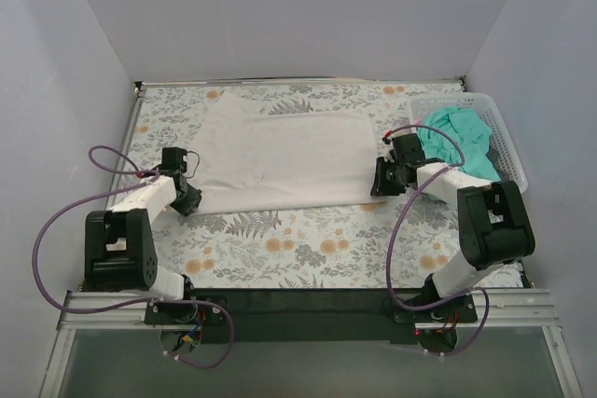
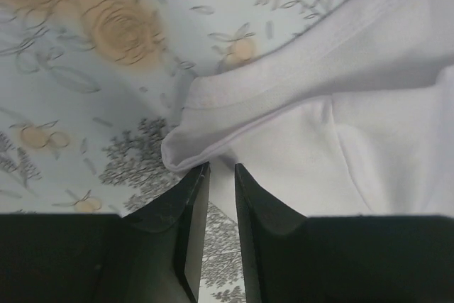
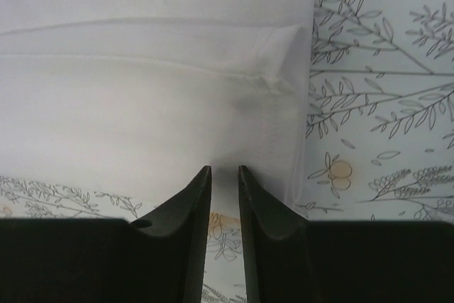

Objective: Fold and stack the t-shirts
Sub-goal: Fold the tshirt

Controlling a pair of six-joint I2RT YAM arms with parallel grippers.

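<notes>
Left hand (image 1: 189, 198) part open by the white t-shirt (image 1: 280, 160) at its near-left corner, shirt lay spread mid-worktop (image 1: 308, 249), right hand (image 1: 380, 179) part open by its right hem, teal-green t-shirt (image 1: 459, 140) sat bunched in the far-right basket (image 1: 508, 151).

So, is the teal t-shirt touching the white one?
Apart. The top view shows the teal t-shirt in the basket, patterned table between it and the white t-shirt.

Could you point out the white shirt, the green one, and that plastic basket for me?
white t-shirt (image 1: 280, 160): top external view, middle of the spread cloth.
teal-green t-shirt (image 1: 464, 137): top external view, bunched cloth inside the basket.
white lattice basket (image 1: 505, 142): top external view, its right wall.
</notes>
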